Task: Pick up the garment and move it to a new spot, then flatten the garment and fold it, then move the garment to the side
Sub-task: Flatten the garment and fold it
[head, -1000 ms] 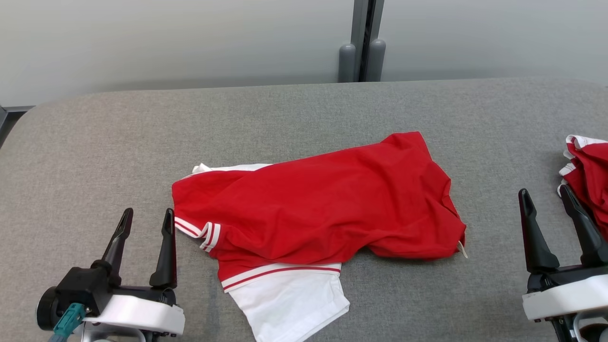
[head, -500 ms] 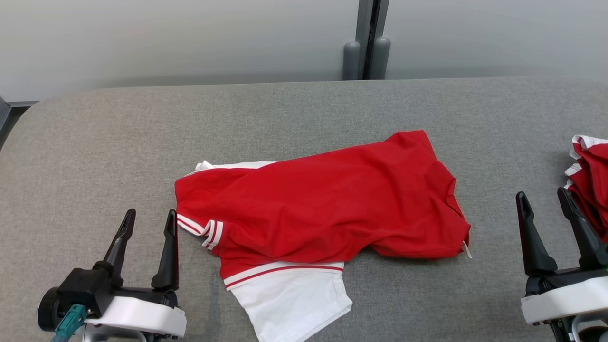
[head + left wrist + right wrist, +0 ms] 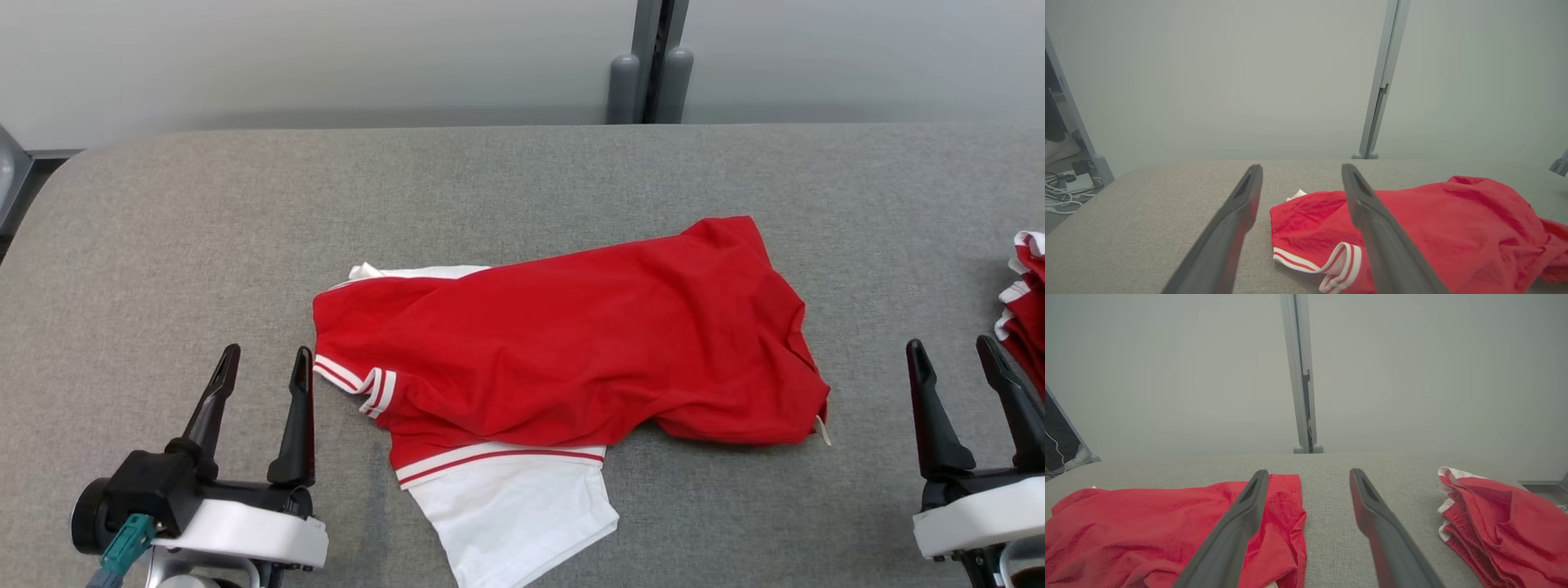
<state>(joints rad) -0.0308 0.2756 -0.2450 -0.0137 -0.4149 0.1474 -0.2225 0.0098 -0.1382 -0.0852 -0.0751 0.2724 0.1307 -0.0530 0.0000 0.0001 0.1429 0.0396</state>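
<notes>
A red garment (image 3: pixel 571 343) with white-striped trim and a white panel (image 3: pixel 514 518) lies loosely bunched in the middle of the grey padded table (image 3: pixel 163 229). My left gripper (image 3: pixel 265 361) stands open just left of its striped sleeve cuff (image 3: pixel 371 390), holding nothing. In the left wrist view the garment (image 3: pixel 1453 228) lies ahead and to the right of my left gripper (image 3: pixel 1300 171). My right gripper (image 3: pixel 951 351) is open at the lower right, clear of the garment's right hem. The right wrist view has the garment (image 3: pixel 1147 531) to the left of my right gripper (image 3: pixel 1308 475).
A second red and white garment (image 3: pixel 1024 302) is piled at the table's right edge, close to my right gripper; the same pile (image 3: pixel 1498 522) appears in the right wrist view. A grey post (image 3: pixel 653 73) stands behind the table against a pale wall. Cables (image 3: pixel 1061 188) lie on the floor at left.
The head camera has turned a little to the left, so the whole scene sits further right in the picture. Both grippers stay open and the garment lies as before.
</notes>
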